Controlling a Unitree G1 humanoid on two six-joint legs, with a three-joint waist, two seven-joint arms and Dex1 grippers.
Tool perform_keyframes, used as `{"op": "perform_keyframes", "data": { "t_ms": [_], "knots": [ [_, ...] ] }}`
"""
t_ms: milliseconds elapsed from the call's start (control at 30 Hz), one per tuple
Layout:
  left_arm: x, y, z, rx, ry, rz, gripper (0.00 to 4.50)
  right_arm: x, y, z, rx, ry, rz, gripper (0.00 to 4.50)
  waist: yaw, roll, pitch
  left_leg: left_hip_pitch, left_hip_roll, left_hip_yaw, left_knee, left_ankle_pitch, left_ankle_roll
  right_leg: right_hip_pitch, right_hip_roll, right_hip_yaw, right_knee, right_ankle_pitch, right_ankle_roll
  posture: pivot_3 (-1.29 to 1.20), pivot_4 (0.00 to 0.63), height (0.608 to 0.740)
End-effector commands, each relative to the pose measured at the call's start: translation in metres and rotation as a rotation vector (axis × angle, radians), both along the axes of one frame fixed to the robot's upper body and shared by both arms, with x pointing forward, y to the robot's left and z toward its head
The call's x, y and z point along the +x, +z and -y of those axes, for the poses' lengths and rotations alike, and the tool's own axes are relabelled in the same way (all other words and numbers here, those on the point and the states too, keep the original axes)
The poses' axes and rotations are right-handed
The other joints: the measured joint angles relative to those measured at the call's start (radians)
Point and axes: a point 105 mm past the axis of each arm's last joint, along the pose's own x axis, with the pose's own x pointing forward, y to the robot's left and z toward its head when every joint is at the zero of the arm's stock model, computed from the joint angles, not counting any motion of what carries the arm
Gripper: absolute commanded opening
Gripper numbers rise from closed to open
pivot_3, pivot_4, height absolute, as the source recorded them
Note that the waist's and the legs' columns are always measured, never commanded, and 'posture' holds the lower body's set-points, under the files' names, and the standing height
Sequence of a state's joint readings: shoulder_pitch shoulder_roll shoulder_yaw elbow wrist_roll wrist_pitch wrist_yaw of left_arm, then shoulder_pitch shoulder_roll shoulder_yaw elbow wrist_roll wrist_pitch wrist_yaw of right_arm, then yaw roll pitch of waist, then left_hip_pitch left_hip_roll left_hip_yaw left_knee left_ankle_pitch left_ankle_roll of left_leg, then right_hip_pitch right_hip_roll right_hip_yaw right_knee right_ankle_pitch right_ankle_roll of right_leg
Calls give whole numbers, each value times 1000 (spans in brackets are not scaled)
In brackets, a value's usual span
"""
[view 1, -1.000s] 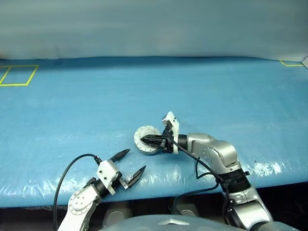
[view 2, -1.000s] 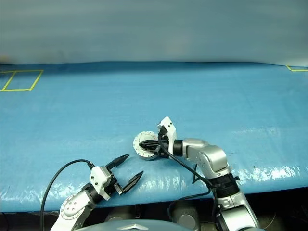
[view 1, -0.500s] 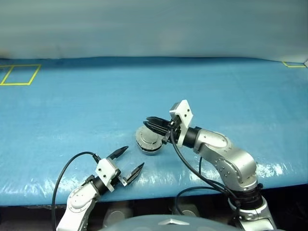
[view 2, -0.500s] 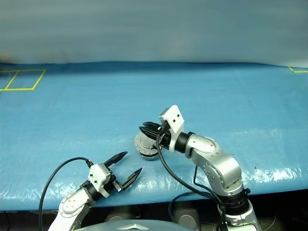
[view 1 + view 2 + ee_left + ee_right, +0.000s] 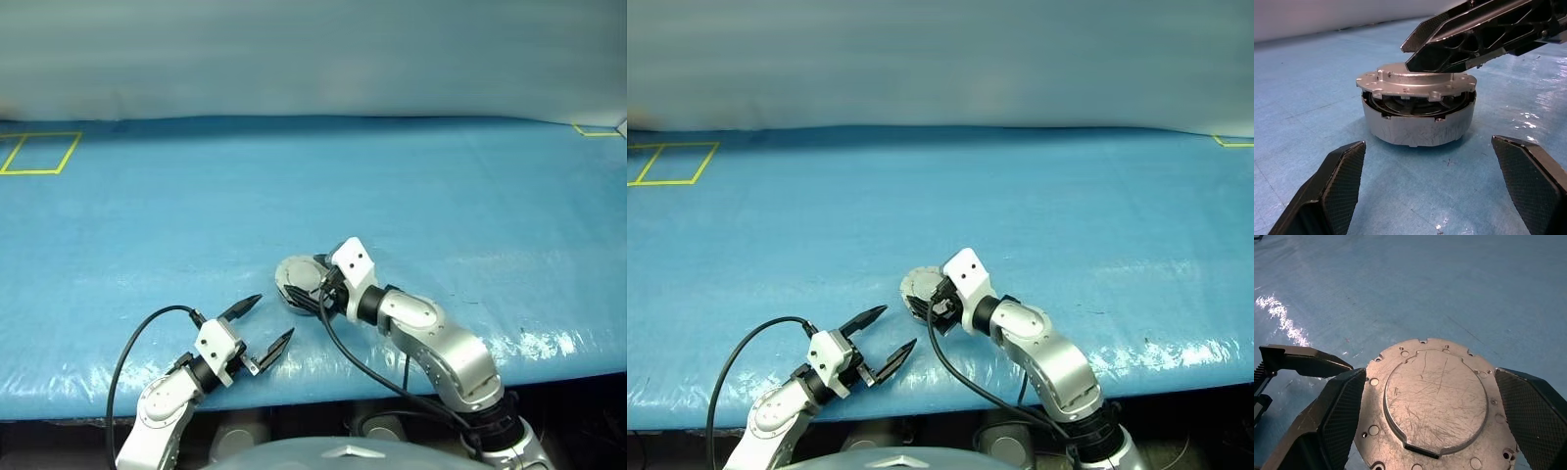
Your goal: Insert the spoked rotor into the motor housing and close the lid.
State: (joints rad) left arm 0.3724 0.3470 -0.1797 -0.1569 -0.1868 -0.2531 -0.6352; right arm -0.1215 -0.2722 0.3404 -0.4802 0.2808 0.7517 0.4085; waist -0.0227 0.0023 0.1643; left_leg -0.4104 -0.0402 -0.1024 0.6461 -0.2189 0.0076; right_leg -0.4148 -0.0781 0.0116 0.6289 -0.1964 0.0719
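On the blue table (image 5: 411, 186), near its front edge, sits the motor housing (image 5: 1418, 126), a short grey cup. Its lid (image 5: 1415, 81) lies almost flat on top, but one side sits a bit higher, and through that thin gap the spoked rotor (image 5: 1405, 103) seems to show inside. So the wheel looks to be in, and the lid looks nearly shut but not pressed home.

Right above the housing is the right gripper (image 5: 1425, 411). Its two black fingers are spread wide on either side of the lid and hold nothing. One finger (image 5: 1474, 29) hangs just over the lid's top.

Nearer the table edge than the housing is the left gripper (image 5: 1435, 191), pointing at the cup. It is wide open too, with nothing in it.

To finish well, I think the right gripper should press gently down on the raised side of the lid, straight down, not sideways, so the cup does not slide. The left gripper could steady the cup's wall.
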Motion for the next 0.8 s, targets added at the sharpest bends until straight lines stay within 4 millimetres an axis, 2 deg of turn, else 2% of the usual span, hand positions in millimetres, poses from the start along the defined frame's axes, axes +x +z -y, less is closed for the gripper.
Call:
{"op": "perform_keyframes", "data": {
  "t_ms": [33,267,367,433,467,800],
  "knots": [
    [-1,8,2,-15,-9,25,4500,3,5,-5,28,0,20,4459,0,0,0,0,0,0,0,0,0,0,0,0,0,0,0,0,150,740],
    [-2,8,1,-17,-4,23,4500,4,-7,-6,-15,10,16,4459,-1,0,0,0,0,0,0,0,0,0,0,0,0,0,0,0,150,740],
    [-2,7,0,-15,-3,23,4500,2,-8,-5,-27,20,37,3844,-1,0,0,0,0,0,0,0,0,0,0,0,0,0,0,0,150,740],
    [-2,7,0,-16,-2,22,4500,3,-4,-5,-36,23,75,3167,-1,0,0,0,0,0,0,0,0,0,0,0,0,0,0,0,150,740],
    [-2,7,0,-17,-4,21,4500,2,-2,-5,-31,29,92,3031,-1,0,0,0,0,0,0,0,0,0,0,0,0,0,0,0,150,740],
    [-3,4,0,-19,-9,18,4500,-1,3,-6,-69,77,130,3033,-1,0,0,0,0,0,0,0,0,0,0,0,0,0,0,0,150,740]
  ]
}}
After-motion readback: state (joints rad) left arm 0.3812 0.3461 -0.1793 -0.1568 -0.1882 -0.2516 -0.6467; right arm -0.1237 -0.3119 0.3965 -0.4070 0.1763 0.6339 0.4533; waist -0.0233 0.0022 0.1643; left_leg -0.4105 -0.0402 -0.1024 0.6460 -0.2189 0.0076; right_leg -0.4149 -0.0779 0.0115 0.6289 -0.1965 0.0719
